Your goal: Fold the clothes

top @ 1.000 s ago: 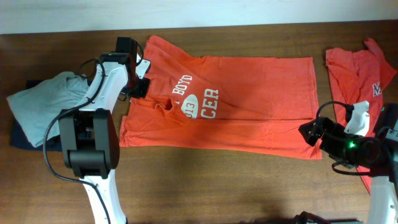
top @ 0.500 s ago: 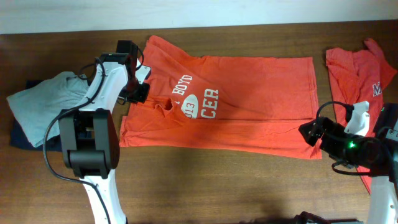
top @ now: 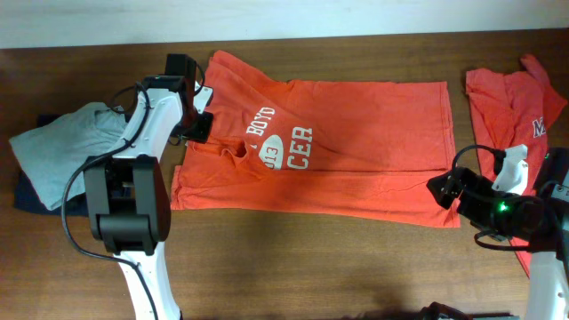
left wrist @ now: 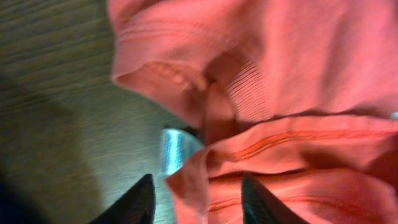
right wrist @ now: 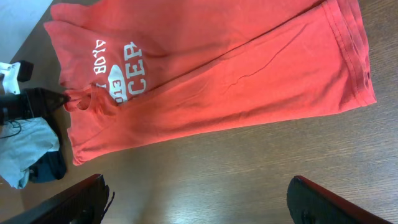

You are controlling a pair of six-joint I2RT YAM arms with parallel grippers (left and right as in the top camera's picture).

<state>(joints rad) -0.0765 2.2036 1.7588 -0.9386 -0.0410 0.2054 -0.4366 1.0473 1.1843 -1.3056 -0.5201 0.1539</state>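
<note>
Left pincer (left wrist: pixel 196 194) straddles T-shirt (left wrist: pixel 311 62) hem; bare table (left wrist: pixel 56 93) alongside.

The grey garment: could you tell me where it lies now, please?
Overhead view, far left: the grey garment lies on a dark garment, just beside the left arm.

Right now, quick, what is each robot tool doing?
Left tool: open, with the edge of the orange shirt between its jaws.
Right tool: open wide, holding nothing.
</note>
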